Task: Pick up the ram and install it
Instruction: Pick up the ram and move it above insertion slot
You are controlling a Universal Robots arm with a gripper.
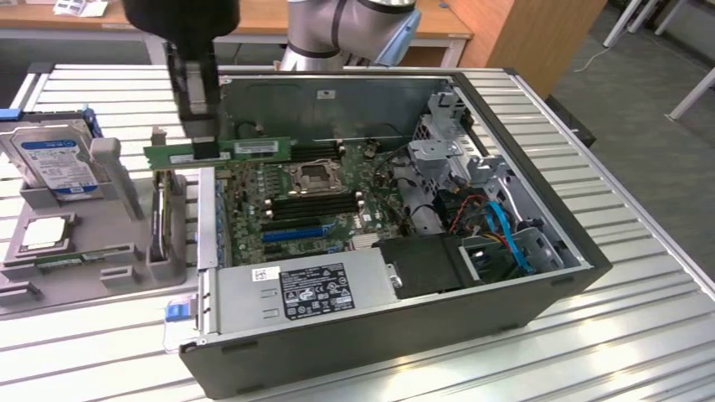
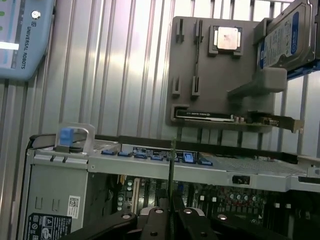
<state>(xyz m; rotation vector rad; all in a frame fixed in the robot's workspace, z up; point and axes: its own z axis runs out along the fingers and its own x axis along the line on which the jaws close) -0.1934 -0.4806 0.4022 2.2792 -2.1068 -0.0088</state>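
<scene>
The ram [image 1: 263,147] is off its holder and in the air, a green stick lying level, its white label facing the exterior view. It hangs over the left rim of the open computer case [image 1: 537,293], at about 10 o'clock from the CPU socket [image 1: 316,177] in the exterior view. The pick-up looks done; the install is not, since the stick sits in no slot and is clear of the motherboard [image 1: 335,218]. The black memory slots [image 1: 318,205] lie at 6 o'clock from the socket, well apart from the stick.

The claw [image 1: 204,144] is pinched nearly closed on the ram, gripping it near the middle, the 2 fingers coming straight down from above. From the wrist, the ram [image 2: 171,170] shows edge-on, a thin line rising between the fingers of the claw [image 2: 170,222].

At 9 o'clock from the case, the grey parts holder [image 1: 67,260] stands on the table [image 1: 648,335] with the hard drive [image 1: 56,163] upright in it.
</scene>
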